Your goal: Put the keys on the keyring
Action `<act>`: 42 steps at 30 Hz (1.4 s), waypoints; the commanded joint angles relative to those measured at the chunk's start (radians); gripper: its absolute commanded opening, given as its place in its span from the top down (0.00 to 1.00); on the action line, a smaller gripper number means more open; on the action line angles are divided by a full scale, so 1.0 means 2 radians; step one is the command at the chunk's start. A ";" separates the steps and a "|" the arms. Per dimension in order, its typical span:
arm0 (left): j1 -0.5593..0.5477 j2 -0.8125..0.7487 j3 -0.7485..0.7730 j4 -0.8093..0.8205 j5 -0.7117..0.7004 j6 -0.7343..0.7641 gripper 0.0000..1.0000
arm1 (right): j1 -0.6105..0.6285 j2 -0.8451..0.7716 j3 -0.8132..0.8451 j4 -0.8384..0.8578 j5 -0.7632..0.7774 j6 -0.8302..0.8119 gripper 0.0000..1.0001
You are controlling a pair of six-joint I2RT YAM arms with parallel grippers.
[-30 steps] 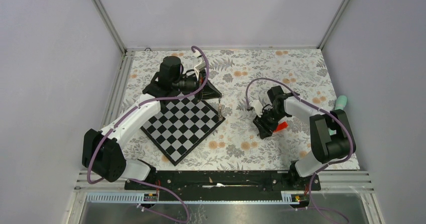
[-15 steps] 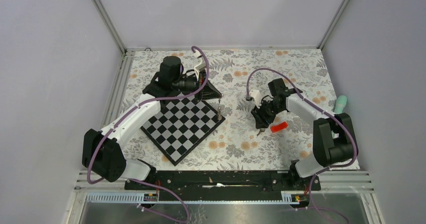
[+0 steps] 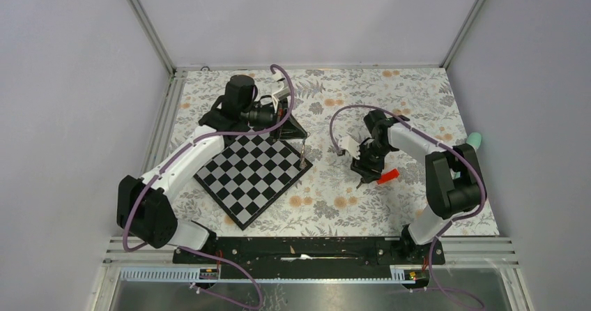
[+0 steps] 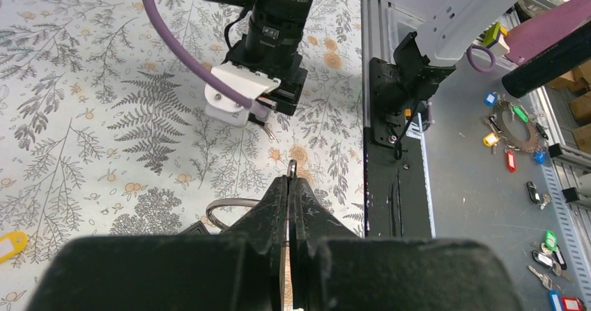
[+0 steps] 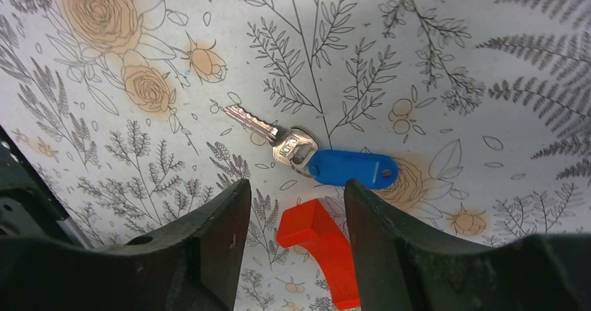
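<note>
Beneath the parted right end effector (image 5: pixel 293 189), a blue-tagged key (image 5: pixel 293 147), clear only wrist-side; left end effector (image 4: pixel 288 185) pinching keyring (image 4: pixel 233 203).

Chessboard (image 3: pixel 252 173) sits left of centre in the top view. Over in the right wrist view, key (image 5: pixel 272 135) lies centre, tag (image 5: pixel 352 169) touching its lower-right end, plastic piece (image 5: pixel 322 252) just below, between the right gripper (image 5: pixel 294 185) fingers.

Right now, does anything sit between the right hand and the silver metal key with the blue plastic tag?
Nothing visible does. The silver metal key lies bare on the floral cloth under the open right hand; a red plastic piece lies close beside its blue plastic tag.
</note>
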 commanded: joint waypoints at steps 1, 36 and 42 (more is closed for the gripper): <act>0.004 0.006 0.032 -0.005 0.033 0.022 1.00 | 0.019 0.012 0.011 -0.016 0.035 -0.056 0.41; 0.023 0.011 0.019 0.002 0.059 0.022 1.00 | 0.065 -0.011 -0.031 0.015 0.070 -0.059 1.00; 0.023 0.006 0.019 0.002 0.052 0.020 1.00 | 0.065 -0.038 -0.026 0.016 0.039 -0.001 1.00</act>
